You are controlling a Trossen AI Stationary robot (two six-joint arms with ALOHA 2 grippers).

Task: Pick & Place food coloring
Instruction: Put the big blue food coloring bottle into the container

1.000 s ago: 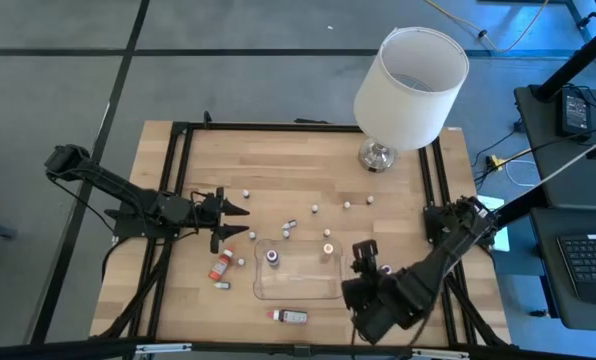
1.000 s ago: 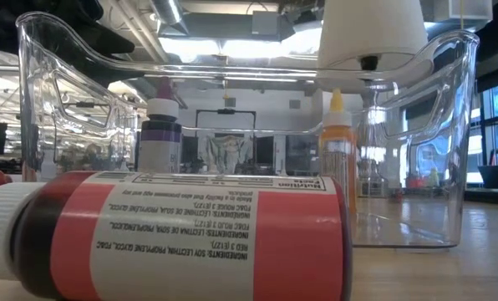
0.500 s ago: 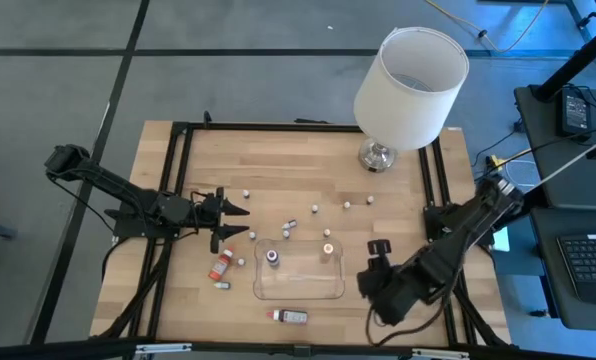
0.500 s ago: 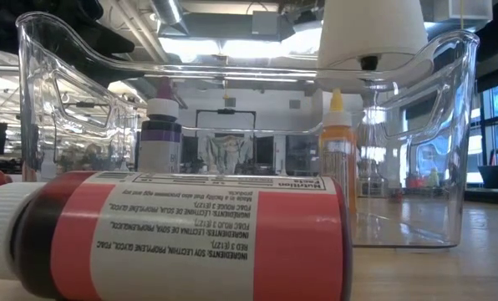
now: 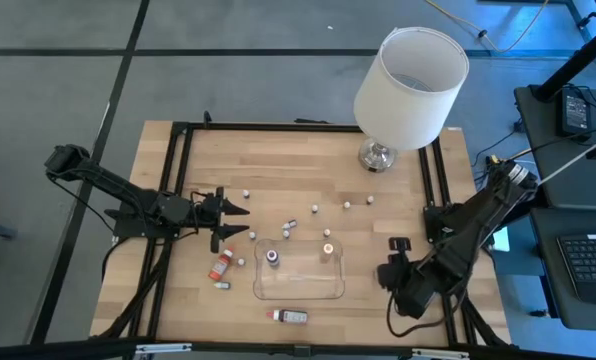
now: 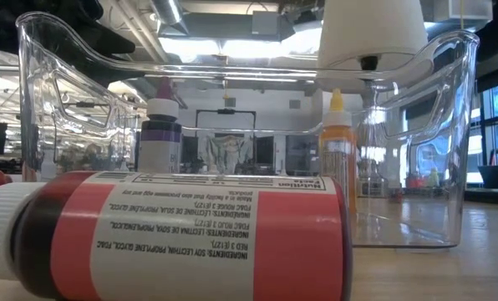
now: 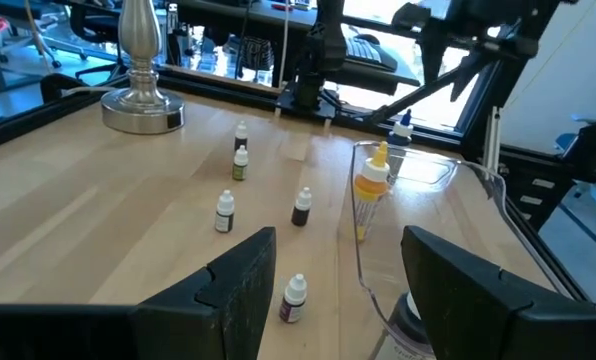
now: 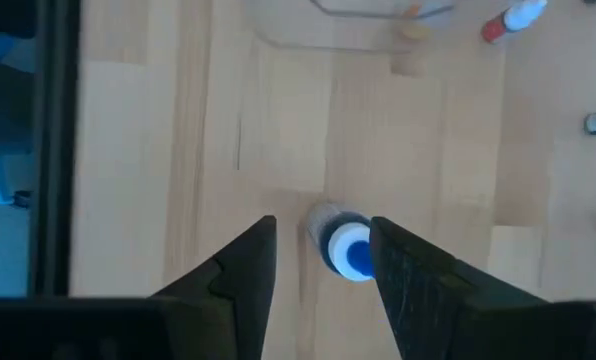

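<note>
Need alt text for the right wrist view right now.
The right gripper points down at the wooden table, its open fingers either side of a small blue-capped bottle. Farther off are the clear tray and a red bottle.

Tabletop (image 5: 278, 160): pale wood planks, smooth matt | Tray (image 5: 298, 290): clear glossy plastic | Food coloring bottle (image 6: 182, 238): glossy body, matt paper label, ribbed white plastic cap | Lamp base (image 7: 143, 105): shiny metal | Lampshade (image 5: 410, 85): white, matt

Two dark, jointed arms with black cabling, each ending in a black end effector with two tapered fingers.
</note>
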